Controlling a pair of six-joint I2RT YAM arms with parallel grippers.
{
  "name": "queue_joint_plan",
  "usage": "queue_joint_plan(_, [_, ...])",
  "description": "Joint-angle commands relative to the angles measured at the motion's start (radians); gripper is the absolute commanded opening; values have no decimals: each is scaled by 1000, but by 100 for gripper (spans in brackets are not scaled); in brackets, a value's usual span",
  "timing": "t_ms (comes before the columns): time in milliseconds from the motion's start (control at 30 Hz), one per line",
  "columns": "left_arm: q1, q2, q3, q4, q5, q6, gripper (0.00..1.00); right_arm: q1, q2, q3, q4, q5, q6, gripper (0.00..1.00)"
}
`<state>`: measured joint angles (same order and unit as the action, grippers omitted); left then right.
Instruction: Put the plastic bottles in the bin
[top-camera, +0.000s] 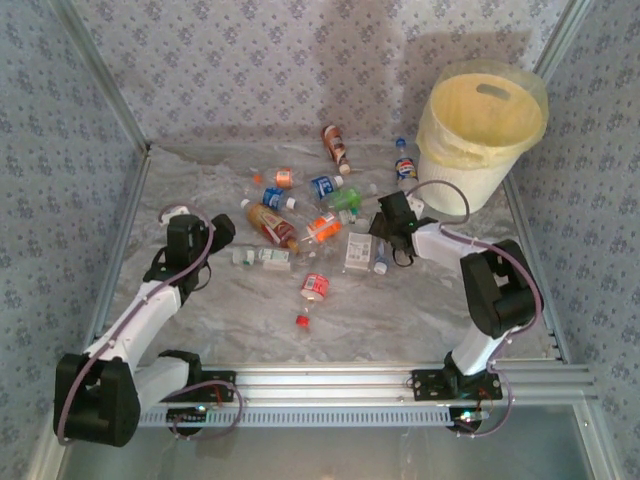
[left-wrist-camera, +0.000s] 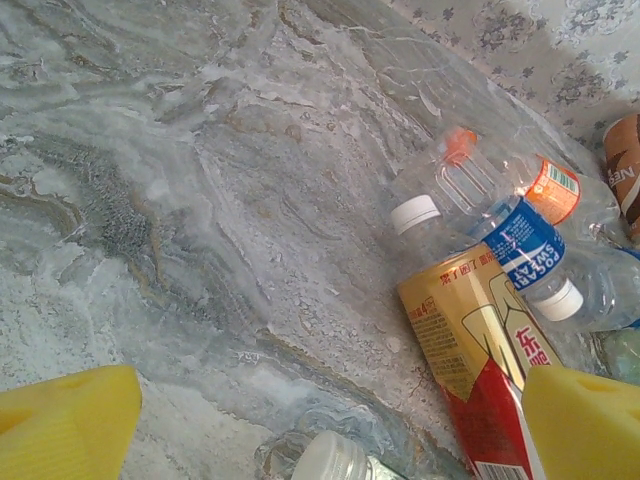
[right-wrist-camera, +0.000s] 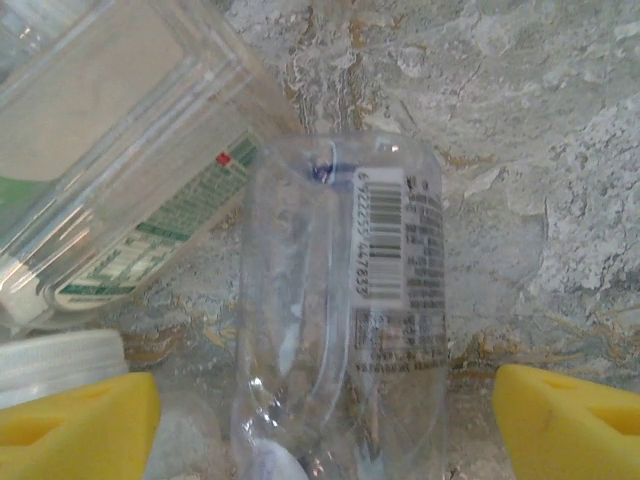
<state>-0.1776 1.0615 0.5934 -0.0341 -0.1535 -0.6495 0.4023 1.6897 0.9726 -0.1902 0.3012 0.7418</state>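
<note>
The bin (top-camera: 480, 140) stands on the worktop (top-camera: 250, 320) at the frame's upper right. The plastic bottles (top-camera: 300, 225) lie scattered across the middle, left of it, one bottle (top-camera: 405, 168) just beside its wall. In the right wrist view, another bottle (right-wrist-camera: 340, 320) lies between the fingers (right-wrist-camera: 75, 420).

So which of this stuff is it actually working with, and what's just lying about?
Part of the job: plastic bottles scattered mid-table; pale yellow bin, far right.
Just there: marbled table; patterned walls; metal rail along the near edge.
</note>
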Motion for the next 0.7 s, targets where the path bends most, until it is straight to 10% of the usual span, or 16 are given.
queue_joint_plan(0, [10,33,46,-38,17,-21,98,5,42,17,-98,61,42,86])
queue_joint_plan(333, [13,191,215,-258,-59,-93,98,-13,14,-57,-34,91,7,69])
queue_joint_plan(667, [13,132,87,-20,27,-8,98,-14,-192,-170,137,85,-167,46])
